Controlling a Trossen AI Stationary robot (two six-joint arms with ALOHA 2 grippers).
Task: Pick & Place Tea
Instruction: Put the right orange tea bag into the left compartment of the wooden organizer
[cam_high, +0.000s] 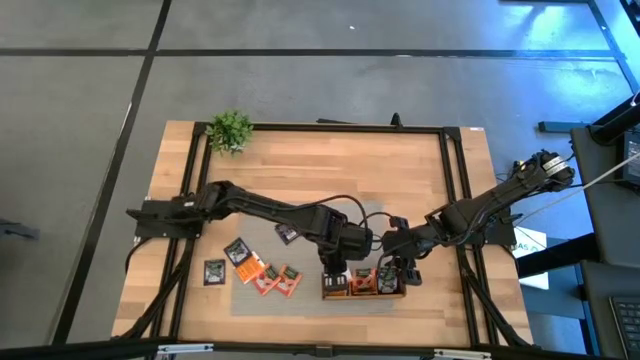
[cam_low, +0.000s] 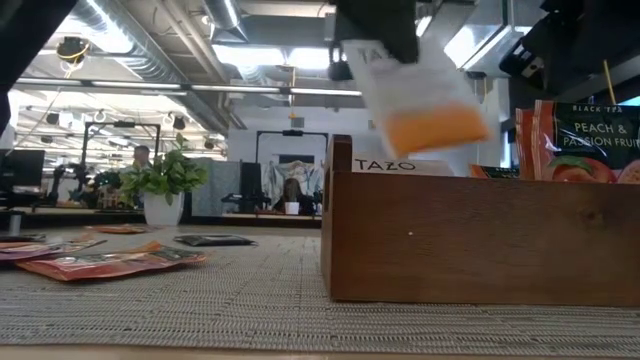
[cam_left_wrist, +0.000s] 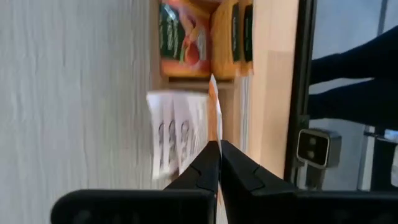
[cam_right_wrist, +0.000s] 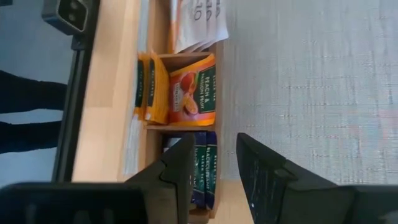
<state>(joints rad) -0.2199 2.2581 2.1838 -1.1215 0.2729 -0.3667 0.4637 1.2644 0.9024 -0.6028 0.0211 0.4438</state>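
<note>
The left gripper (cam_left_wrist: 219, 155) has its jaws pinched on a white-and-orange flat square tea sachet (cam_low: 420, 95), which hangs over the end compartment of the long wooden three-compartment tray (cam_low: 480, 240) near the worktop's front edge. That compartment already holds white sachets; the other two hold orange peach sachets (cam_right_wrist: 193, 93) and dark purple ones (cam_right_wrist: 202, 168). The right gripper (cam_right_wrist: 214, 165) hovers over the tray's opposite end, jaws partly apart and holding nothing. More loose sachets (cam_high: 262, 275) lie on the grey woven mat (cam_low: 240, 290) toward the front-left corner. The risk, as I judge it: the limp sachet hangs tilted, so its lower corner could catch the tray's wall and it could fold or drop onto the mat. The arms also stand close together.
</note>
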